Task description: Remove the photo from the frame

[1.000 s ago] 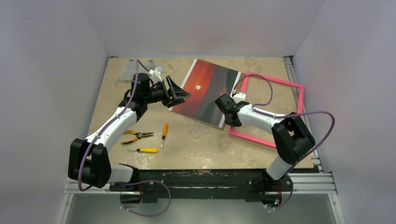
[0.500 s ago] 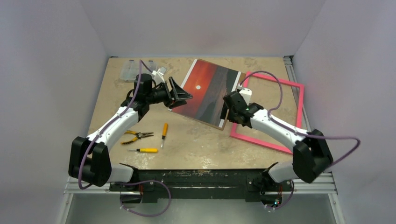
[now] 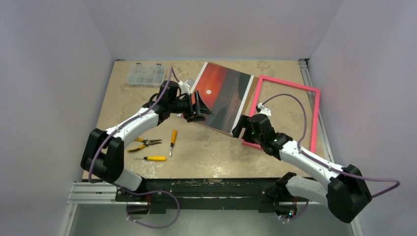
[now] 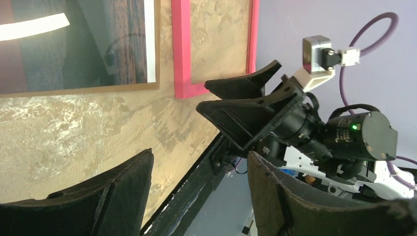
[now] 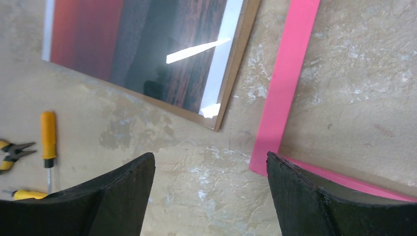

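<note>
The photo (image 3: 223,93), a red-orange sunset print with a small white sun, lies flat on the table outside the frame. The pink frame (image 3: 289,82) lies empty to its right, and bare table shows through it. My left gripper (image 3: 199,105) hovers open at the photo's left edge with nothing between its fingers (image 4: 125,189). My right gripper (image 3: 240,129) is open and empty above the table, between the photo's near right corner (image 5: 214,115) and the frame's near left corner (image 5: 263,164). The left wrist view shows the photo (image 4: 74,49), the frame (image 4: 182,49) and the right gripper (image 4: 243,105).
Yellow-handled pliers (image 3: 142,142), an orange screwdriver (image 3: 173,139) and a yellow screwdriver (image 3: 153,158) lie at the near left. A clear plastic box (image 3: 144,74) sits at the far left. The black rail (image 3: 211,189) runs along the table's near edge.
My right gripper has opened and risen a little by the photo's near right corner. My left arm has swung right to the photo's left edge.
</note>
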You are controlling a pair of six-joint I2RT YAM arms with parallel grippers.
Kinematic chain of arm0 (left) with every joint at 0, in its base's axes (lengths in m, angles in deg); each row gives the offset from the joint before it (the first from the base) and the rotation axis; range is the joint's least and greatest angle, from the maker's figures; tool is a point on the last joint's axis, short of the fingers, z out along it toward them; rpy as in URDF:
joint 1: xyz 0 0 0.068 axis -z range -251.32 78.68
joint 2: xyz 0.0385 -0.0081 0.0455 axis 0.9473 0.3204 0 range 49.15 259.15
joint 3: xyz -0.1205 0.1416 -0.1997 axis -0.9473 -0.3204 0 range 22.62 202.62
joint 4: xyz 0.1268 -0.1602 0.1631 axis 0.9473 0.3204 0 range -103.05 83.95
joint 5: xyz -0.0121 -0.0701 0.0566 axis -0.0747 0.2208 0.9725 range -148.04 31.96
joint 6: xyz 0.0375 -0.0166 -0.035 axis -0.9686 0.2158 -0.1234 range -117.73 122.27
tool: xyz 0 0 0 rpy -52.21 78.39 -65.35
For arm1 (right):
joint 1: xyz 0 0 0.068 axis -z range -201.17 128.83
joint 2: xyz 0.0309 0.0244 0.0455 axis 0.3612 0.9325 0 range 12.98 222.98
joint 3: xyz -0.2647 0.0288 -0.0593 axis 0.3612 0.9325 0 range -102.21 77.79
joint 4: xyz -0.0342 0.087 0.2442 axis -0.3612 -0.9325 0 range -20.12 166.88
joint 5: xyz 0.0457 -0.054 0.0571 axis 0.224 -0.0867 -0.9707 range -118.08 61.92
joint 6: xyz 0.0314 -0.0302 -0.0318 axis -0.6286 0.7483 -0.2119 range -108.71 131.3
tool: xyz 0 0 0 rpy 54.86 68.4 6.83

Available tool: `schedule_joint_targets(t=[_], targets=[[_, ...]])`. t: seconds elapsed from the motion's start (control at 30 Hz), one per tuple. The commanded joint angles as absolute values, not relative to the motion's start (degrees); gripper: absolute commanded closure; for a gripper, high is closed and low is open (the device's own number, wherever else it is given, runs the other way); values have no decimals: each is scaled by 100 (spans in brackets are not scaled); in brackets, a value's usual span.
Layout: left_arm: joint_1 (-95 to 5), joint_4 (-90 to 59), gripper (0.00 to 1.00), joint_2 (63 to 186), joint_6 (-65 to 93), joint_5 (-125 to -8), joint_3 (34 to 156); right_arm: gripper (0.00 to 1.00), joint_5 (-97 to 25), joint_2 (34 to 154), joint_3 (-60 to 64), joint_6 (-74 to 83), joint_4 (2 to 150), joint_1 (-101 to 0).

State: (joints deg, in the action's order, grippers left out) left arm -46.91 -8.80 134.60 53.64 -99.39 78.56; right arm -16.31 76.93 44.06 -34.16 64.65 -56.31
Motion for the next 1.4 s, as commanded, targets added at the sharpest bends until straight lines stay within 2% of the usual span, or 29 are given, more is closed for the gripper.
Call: schedule_joint_targets(t=[0.0, 0.23, 0.33, 0.47, 0.6, 0.83, 0.97, 1.07, 1.17, 1.3, 1.37], targets=[[-4543, -445, 32, 13620, 4554, -9790, 8308, 18, -1703, 6993, 4671, -3468, 7231, -5623], [-4504, -215, 32, 13764, 4073, -9165, 8324, 17, -844, 6318, 4508, -2710, 6324, -5493], [-4504, -81, 32, 13856, 4206, -9174, 8454, 16, -854, 6227, 4286, -2400, 6032, -5171], [-4508, 93, 32, 14002, 4278, -9013, 8691, 15, -1537, 6366, 4226, -2230, 6439, -4633], [-4512, 188, 32, 14493, 4389, -8843, 9050, 17, -2093, 7116, 3860, -2144, 6814, -4347], [-4548, 767, 35, 15845, 4373, -9146, 10603, 20, -2929, 8385, 3081, -1965, 7226, -3761], [-4559, 1417, 36, 16353, 4054, -9103, 11394, 16, -3925, 8826, 3008, -2015, 7767, -3375], [-4548, 1503, 37, 16537, 3944, -9175, 11463, 15, -4582, 9329, 2875, -2014, 7733, -3377], [-4553, 1603, 37, 16685, 3857, -9119, 11476, 15, -5571, 9631, 3314, -2564, 8508, -3400], [-4554, 1803, 39, 16769, 3850, -8944, 11469, 17, -5736, 9829, 3635, -2892, 8900, -3408], [-4540, 1843, 40, 16804, 3905, -8924, 11485, 22, -5818, 9841, 3693, -3017, 9040, -3405]])
